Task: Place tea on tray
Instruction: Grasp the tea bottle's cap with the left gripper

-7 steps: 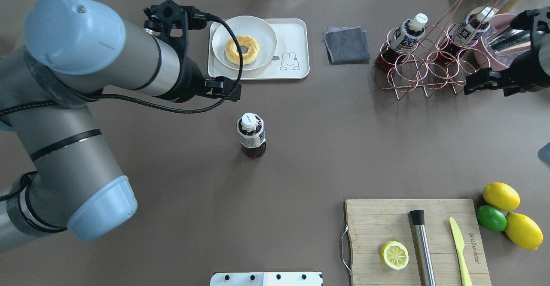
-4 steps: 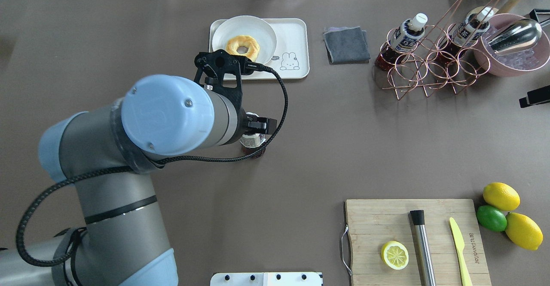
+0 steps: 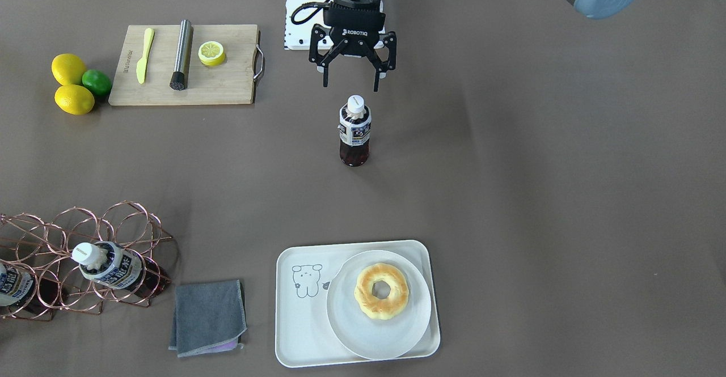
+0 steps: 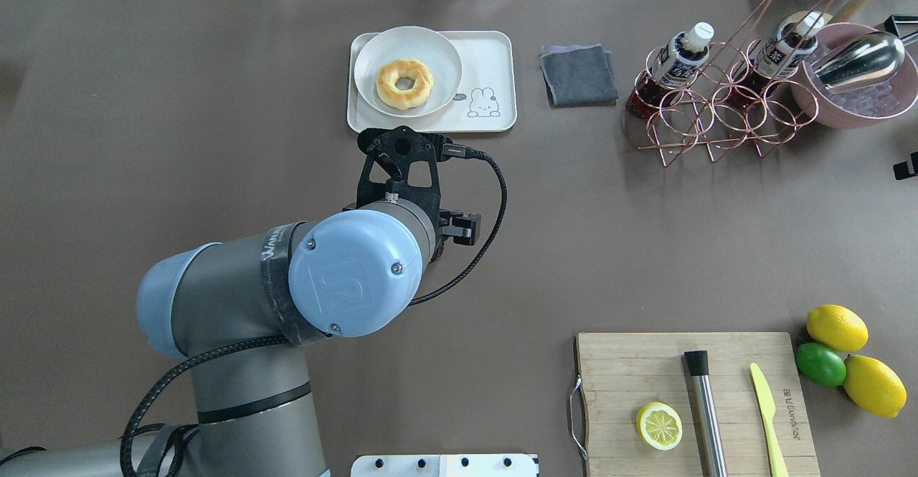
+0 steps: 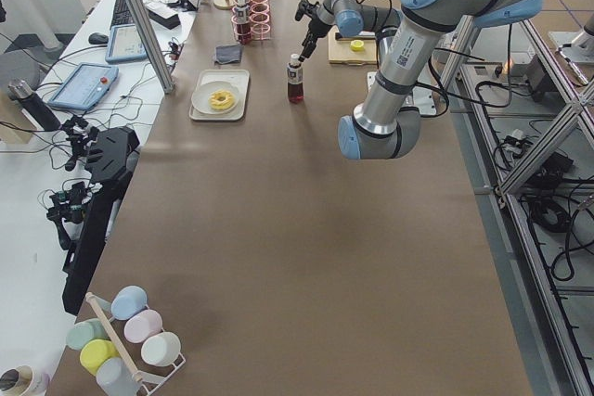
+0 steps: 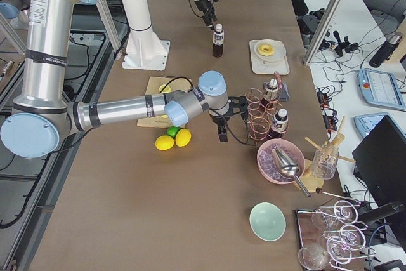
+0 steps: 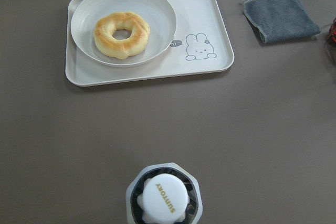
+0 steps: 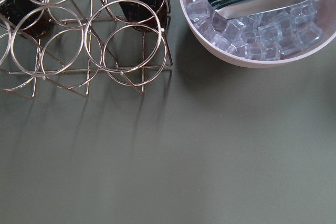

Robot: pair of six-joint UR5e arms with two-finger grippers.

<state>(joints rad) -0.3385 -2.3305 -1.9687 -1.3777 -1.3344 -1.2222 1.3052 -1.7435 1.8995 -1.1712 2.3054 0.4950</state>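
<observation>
The tea bottle (image 3: pixel 354 130) stands upright mid-table, with dark liquid, a white cap and a blue-white label. Its cap shows at the bottom of the left wrist view (image 7: pixel 165 200). My left gripper (image 3: pixel 351 86) is open and empty. It hovers just above the cap, slightly to the robot's side, without touching it. In the overhead view my left wrist (image 4: pixel 355 280) hides the bottle. The cream tray (image 3: pixel 300 320) with the rabbit drawing lies across the table (image 4: pixel 495 61), apart from the bottle. My right gripper (image 6: pixel 221 132) is by the wire rack; it is open.
A white plate (image 3: pixel 351 326) with a doughnut (image 3: pixel 381 290) fills much of the tray. A grey cloth (image 4: pixel 578 74), a copper wire rack (image 4: pixel 717 129) holding two alike bottles (image 4: pixel 685 50) and a pink ice bowl (image 4: pixel 853 115) stand on the right. A cutting board (image 4: pixel 645 362) and lemons (image 4: pixel 835 326) lie at the near right.
My left arm swung from beside the tray to over the standing bottle. My right gripper pulled back to the overhead view's right edge.
</observation>
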